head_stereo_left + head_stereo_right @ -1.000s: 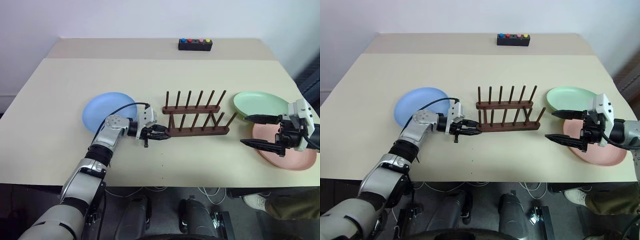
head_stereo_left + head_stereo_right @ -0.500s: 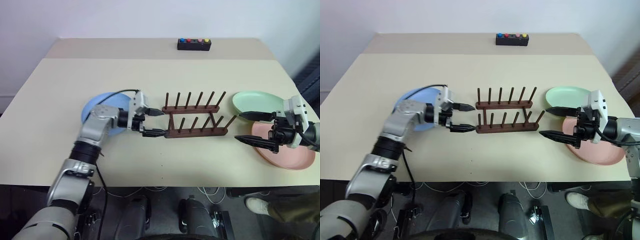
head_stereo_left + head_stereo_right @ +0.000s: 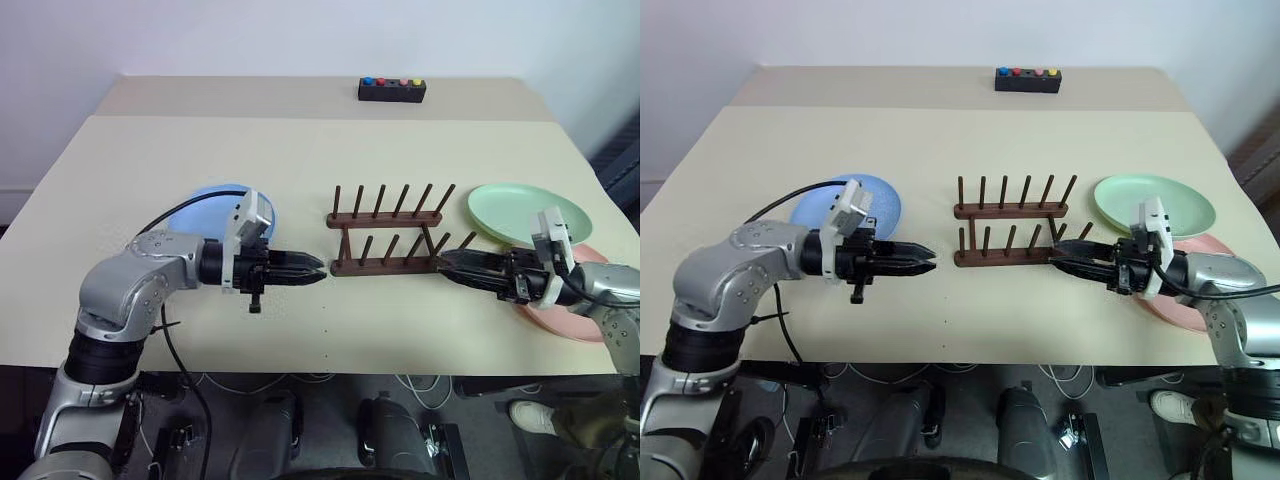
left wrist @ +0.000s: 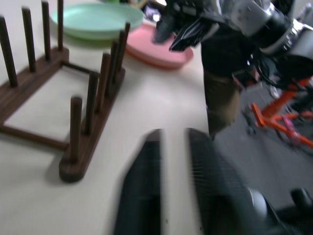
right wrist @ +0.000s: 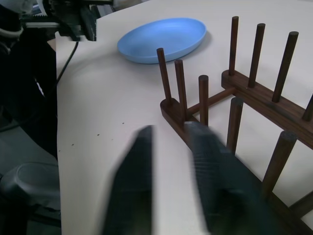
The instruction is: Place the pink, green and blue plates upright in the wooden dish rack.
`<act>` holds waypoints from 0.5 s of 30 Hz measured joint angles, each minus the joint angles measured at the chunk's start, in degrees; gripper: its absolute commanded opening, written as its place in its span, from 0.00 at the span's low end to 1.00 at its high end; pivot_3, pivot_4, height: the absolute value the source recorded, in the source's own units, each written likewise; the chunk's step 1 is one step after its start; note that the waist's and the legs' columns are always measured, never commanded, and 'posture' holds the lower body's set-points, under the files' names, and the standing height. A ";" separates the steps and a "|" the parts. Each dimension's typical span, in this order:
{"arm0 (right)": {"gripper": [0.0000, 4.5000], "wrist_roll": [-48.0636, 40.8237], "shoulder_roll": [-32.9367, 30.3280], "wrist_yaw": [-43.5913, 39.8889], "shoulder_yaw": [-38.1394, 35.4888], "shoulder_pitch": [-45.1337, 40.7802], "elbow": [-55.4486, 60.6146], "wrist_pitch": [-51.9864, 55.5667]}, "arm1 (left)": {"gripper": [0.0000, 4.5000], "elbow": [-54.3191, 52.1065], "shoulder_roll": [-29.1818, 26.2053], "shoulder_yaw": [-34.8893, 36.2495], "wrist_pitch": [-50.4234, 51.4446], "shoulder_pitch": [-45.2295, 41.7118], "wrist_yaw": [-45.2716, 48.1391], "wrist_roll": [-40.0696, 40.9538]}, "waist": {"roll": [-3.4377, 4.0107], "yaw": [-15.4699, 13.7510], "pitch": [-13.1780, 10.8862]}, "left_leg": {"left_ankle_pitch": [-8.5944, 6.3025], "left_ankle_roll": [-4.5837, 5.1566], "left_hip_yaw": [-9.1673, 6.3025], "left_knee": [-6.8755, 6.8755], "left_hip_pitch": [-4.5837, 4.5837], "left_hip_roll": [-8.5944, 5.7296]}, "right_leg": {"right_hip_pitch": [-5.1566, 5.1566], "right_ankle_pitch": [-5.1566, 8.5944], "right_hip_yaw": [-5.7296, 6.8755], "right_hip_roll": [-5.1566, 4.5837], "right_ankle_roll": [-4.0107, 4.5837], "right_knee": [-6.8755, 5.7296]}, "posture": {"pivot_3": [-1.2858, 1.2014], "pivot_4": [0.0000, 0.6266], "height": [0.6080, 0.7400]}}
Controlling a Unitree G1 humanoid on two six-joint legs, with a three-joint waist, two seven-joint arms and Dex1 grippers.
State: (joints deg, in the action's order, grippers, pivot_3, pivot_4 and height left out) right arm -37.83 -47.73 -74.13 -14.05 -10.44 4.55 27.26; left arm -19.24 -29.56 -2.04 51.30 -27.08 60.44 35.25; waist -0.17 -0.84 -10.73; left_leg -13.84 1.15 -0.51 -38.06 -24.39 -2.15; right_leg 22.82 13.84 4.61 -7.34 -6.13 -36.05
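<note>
Both jaws, apart a moment ago, now shut empty beside the wooden dish rack (image 3: 390,240).

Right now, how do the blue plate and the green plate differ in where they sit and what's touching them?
The blue plate lies on the rack's left, partly hidden behind the left gripper; the green plate lies on the rack's right, beyond the right gripper. The blue plate sits alone on the table; the green plate's near edge seems to overlap the pink plate. Both lie flat, outside the wooden dish rack.
</note>
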 measured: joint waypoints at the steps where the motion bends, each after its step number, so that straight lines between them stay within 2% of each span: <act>1: 0.00 0.32 0.02 0.00 0.18 0.34 0.00 -0.32 | 0.00 0.64 2.18 -1.31 -1.73 0.50 -2.45 -1.47 | 0.00 -0.05 0.00 | 0.00 0.00 0.00 0.00 0.00 0.00 | -0.01 0.00 0.00 0.00 0.00 0.01 | 0.52 0.24 0.96; 3: 0.00 2.13 0.11 0.12 1.85 0.92 -0.01 -1.93 | 0.00 3.00 5.76 -4.36 -4.92 1.68 -6.00 -4.28 | -0.01 -0.03 0.00 | 0.00 0.00 0.01 0.00 0.00 -0.02 | -0.01 0.00 0.00 0.01 0.00 0.02 | 0.52 0.24 0.96; 8: 0.00 9.80 0.75 1.01 6.81 3.20 -2.54 -8.44 | 0.00 8.96 9.02 -12.49 -12.74 3.50 -11.56 -13.06 | 0.01 0.04 0.01 | 0.00 0.00 0.05 -0.01 0.01 -0.02 | 0.02 0.00 -0.01 0.02 0.00 0.00 | 0.52 0.24 0.96; 15: 0.00 17.50 3.44 4.58 11.20 -0.22 -7.83 -16.25 | 0.00 19.26 12.87 -17.69 -20.87 0.66 -16.24 -22.40 | 0.00 -0.02 0.01 | 0.00 0.00 0.06 -0.02 -0.01 -0.02 | 0.05 0.00 -0.03 0.03 0.00 0.01 | 0.52 0.24 0.96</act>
State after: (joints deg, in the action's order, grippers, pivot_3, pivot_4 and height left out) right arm -20.33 -44.29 -69.55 -2.85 -10.66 -3.28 11.00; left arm 0.02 -16.69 -19.73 30.42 -26.42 44.20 12.85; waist -0.17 -0.86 -10.72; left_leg -13.83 1.16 -0.46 -38.07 -24.40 -2.17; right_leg 22.88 13.84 4.58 -7.32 -6.14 -36.04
